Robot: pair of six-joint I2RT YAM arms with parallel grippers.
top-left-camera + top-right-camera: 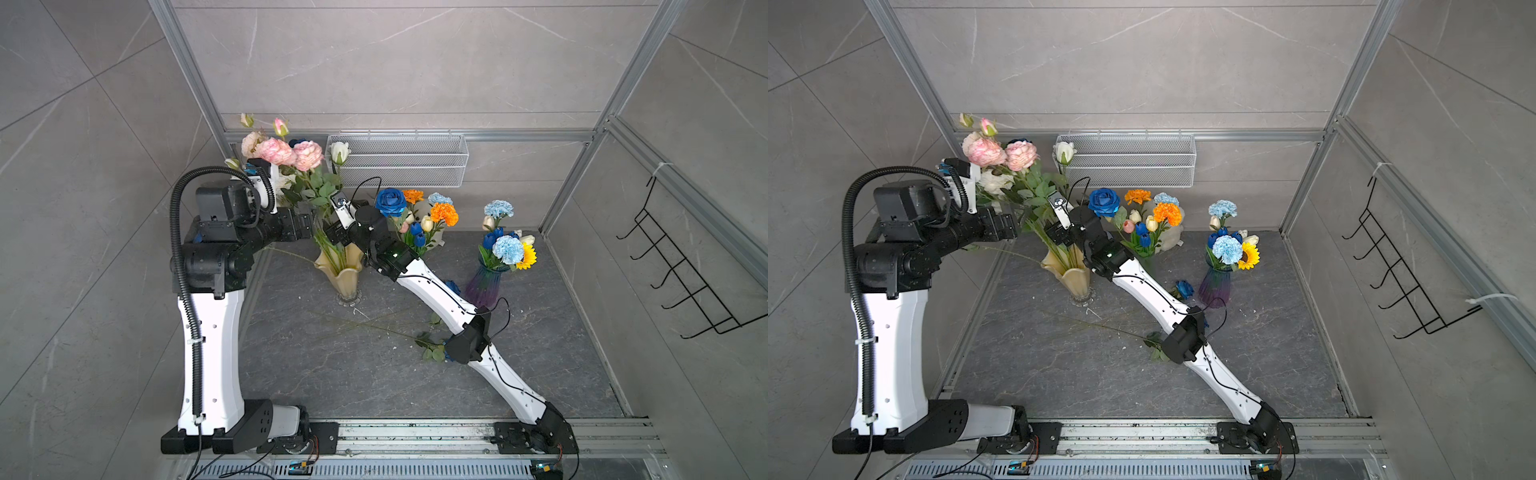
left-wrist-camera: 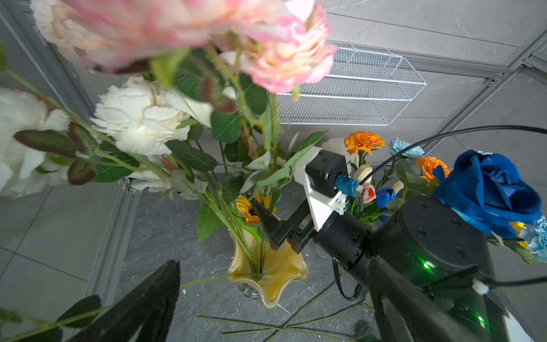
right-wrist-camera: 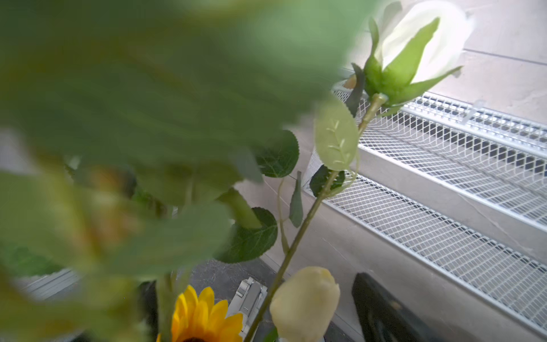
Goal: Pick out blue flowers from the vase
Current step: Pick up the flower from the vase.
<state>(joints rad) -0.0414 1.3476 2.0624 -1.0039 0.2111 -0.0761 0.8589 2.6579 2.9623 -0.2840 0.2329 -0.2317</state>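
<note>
While both claws stand apart, right gripper (image 2: 265, 226) among green stems above the amber ruffled glass vase (image 1: 345, 272) — left gripper (image 1: 1014, 224) just beside, deep blue fabric rose (image 1: 390, 202) in the rear-edge bouquet, second blue rose (image 1: 1185, 289) lying on the dark stone worktop (image 1: 332, 374) — beside the purple ribbed glass vase (image 1: 1214, 286).

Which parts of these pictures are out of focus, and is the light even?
Right wrist view: the green leaves close to the lens are a soft blur, the mesh basket is sharp. Left wrist view: the pink blooms are blurred, the blue rose and amber vase are clear. Both top views: sharp, evenly lit, no strong glare.
</note>
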